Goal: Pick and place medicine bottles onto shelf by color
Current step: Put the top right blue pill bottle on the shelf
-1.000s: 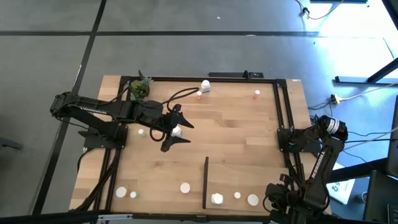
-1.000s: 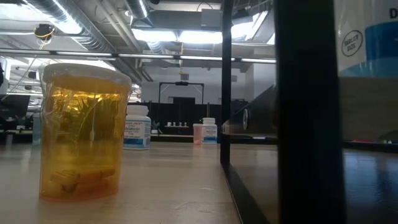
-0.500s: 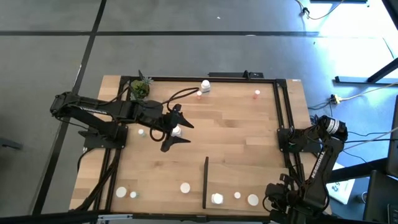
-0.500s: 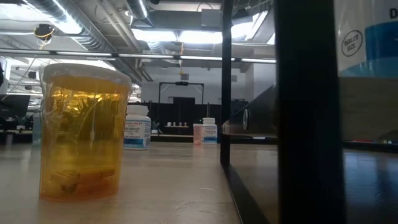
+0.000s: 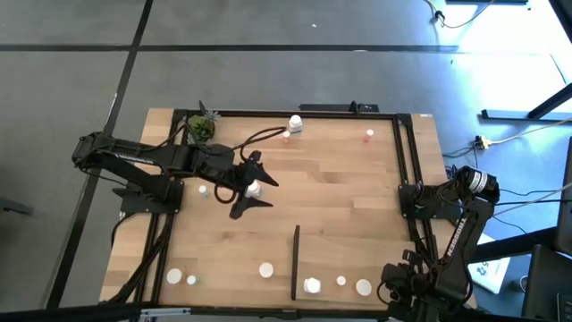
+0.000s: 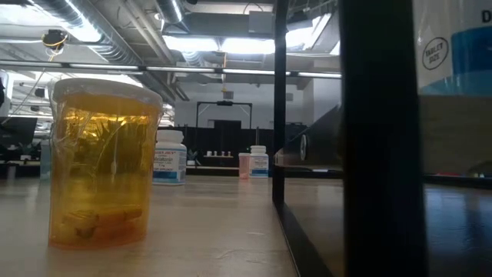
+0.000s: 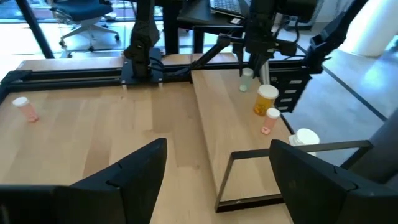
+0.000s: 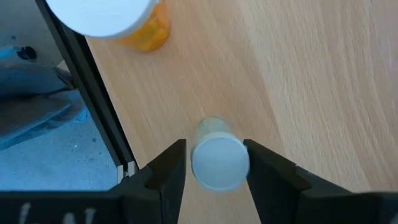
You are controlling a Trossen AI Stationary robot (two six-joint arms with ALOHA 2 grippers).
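The pale green-topped bottle (image 8: 219,163) stands upright on the shelf (image 7: 221,106), directly inside the right claw (image 8: 214,149), which comes down on it from above and flanks its cap on both sides. A thin sliver of wood shows between the cap and one side of the claw. The other side meets the cap's edge, so whether the claw grips the bottle or merely straddles it cannot be told.

Just ahead of this claw stands an orange bottle (image 8: 152,28) with a white cap, apart from the green-topped one. Close beside the claw runs the black rail (image 8: 93,93) at the counter's edge.

From the left wrist view the same group forms a row leading away from the right claw: the orange bottle nearest it, then a small pink bottle (image 7: 269,121), then a white-capped bottle (image 7: 303,138) farthest off.

The left claw (image 7: 219,149) is partly open high over the middle of the counter (image 5: 340,179), well apart from the right claw and from the shelf. In the high view a white bottle (image 5: 255,188) shows right at this claw. A lone pink bottle (image 7: 25,109) lies off to one side of it.
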